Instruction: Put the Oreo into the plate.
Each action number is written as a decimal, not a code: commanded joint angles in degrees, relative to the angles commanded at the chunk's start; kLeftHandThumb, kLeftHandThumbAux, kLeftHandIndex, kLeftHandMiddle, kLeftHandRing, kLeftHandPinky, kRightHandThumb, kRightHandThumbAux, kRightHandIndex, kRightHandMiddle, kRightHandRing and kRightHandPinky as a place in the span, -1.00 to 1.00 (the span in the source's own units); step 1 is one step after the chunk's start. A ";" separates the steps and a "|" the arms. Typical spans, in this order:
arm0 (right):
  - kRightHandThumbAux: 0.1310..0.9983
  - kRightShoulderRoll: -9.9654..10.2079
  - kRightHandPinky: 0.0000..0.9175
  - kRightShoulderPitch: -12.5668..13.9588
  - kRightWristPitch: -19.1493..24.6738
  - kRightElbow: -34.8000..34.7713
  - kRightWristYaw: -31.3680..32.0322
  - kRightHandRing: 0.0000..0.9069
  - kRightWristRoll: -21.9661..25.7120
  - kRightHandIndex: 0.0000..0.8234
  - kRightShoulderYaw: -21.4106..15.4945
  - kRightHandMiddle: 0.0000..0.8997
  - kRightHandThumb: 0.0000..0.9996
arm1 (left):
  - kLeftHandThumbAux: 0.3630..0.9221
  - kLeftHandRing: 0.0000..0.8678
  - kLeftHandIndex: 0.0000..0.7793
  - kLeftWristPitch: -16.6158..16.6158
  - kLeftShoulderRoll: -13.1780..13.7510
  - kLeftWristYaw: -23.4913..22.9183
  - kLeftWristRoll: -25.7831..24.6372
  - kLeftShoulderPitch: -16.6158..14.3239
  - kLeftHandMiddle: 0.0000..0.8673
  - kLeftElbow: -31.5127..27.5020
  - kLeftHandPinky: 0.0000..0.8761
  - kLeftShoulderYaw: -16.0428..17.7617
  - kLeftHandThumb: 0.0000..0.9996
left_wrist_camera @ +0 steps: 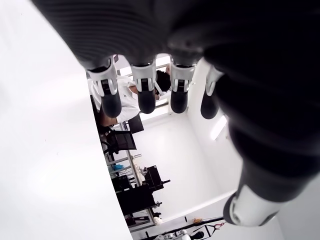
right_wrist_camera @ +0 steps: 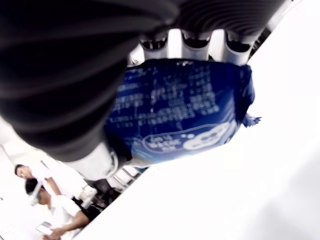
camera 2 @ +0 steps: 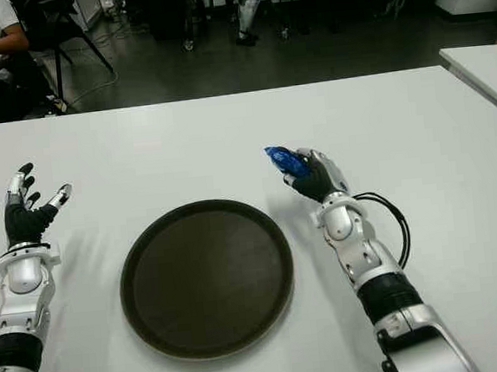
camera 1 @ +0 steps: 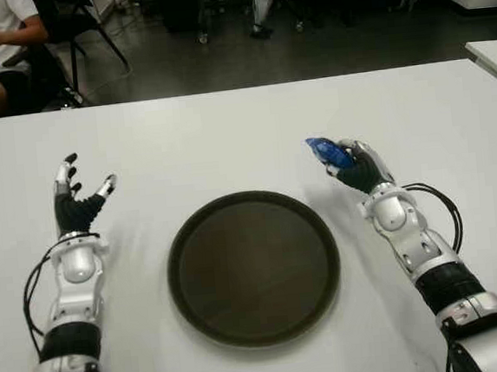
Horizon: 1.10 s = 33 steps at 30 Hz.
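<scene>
Just one Oreo, one plate.

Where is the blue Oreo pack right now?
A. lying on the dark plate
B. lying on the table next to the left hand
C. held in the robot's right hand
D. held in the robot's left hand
C: the right robot hand is curled around the blue Oreo pack, to the right of the plate, which holds nothing, while the left robot hand is open with nothing in it.
</scene>
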 joint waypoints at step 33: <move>0.36 0.97 0.76 8.46 -39.00 -15.97 -8.11 0.82 0.17 0.07 -3.42 0.82 0.39 | 0.22 -0.96 -1.00 1.95 -0.44 -0.34 0.08 0.21 -0.99 -1.36 -0.97 -0.19 -1.00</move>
